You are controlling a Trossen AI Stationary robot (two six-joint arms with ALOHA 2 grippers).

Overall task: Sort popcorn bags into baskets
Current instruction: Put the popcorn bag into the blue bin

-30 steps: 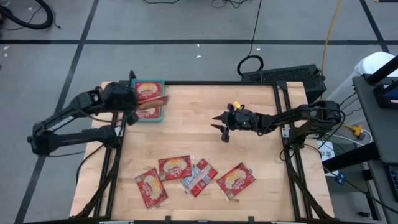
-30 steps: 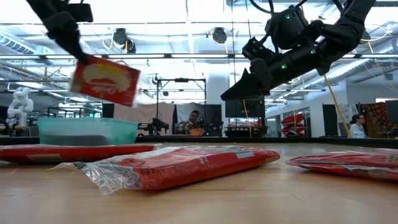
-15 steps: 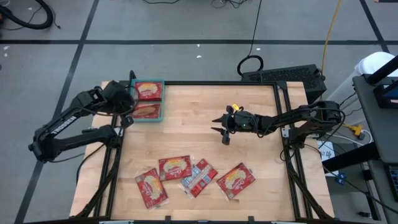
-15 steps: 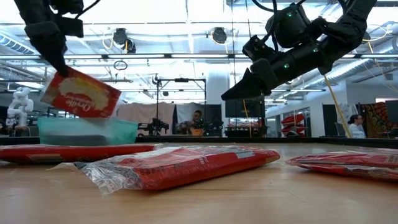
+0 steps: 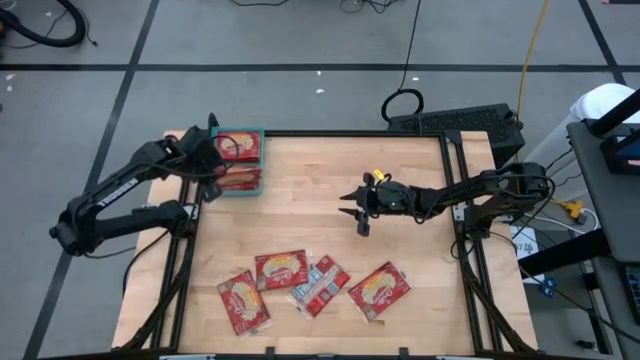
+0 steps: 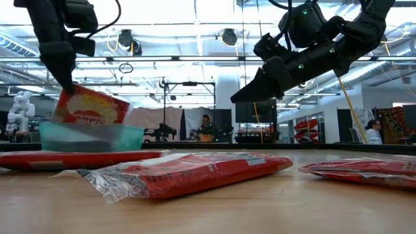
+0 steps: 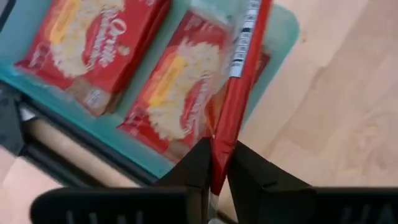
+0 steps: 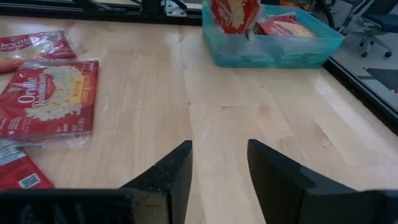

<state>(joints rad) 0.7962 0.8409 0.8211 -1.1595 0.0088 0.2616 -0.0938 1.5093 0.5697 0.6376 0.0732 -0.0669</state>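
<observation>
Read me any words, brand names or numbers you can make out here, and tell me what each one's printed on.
"Orville": on the popcorn bag lying in the teal tray.
"Orville": on the popcorn bag on the table in the right wrist view; the smaller line under it is too blurred to read.
Barcode on the edge of the bag in the left tool: digits unreadable.
Lettering on the other bags: too small.
</observation>
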